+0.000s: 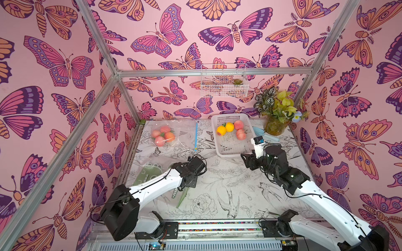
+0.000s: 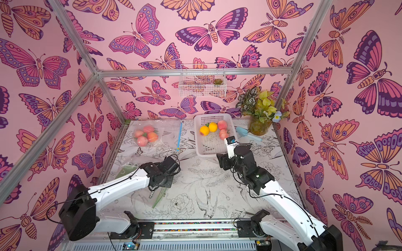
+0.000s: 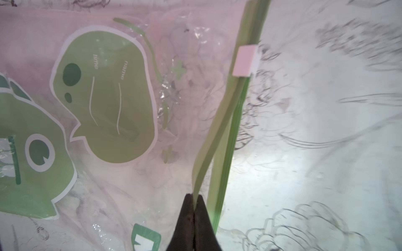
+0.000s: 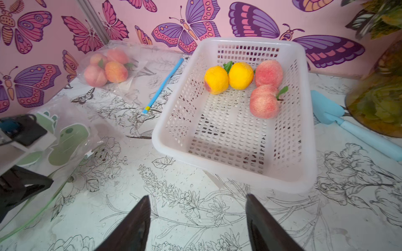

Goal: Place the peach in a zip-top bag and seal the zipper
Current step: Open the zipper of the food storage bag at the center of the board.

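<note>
At the zip-top bag's [image 3: 130, 184] open mouth, my left pincer [image 3: 193, 196] is pinching one green zipper lip [image 3: 214, 139]; my right pincer [image 4: 198, 200] is hanging spread before the basket [image 4: 289, 173] that is holding the peaches [image 4: 264, 102].

Reaches with the left arm [image 1: 156, 182] from the near left corner forward and inward, low over the table [image 1: 217, 173], wrist bent downward. Pinches the left jaws fully together on the green top edge of the zip-top bag [image 3: 104, 108], tips touching. Stretches the right arm [image 1: 326, 206] from the near right corner forward and inward, wrist raised higher. Holds the right jaws wide apart and empty, pointed forward and down above the table.
</note>
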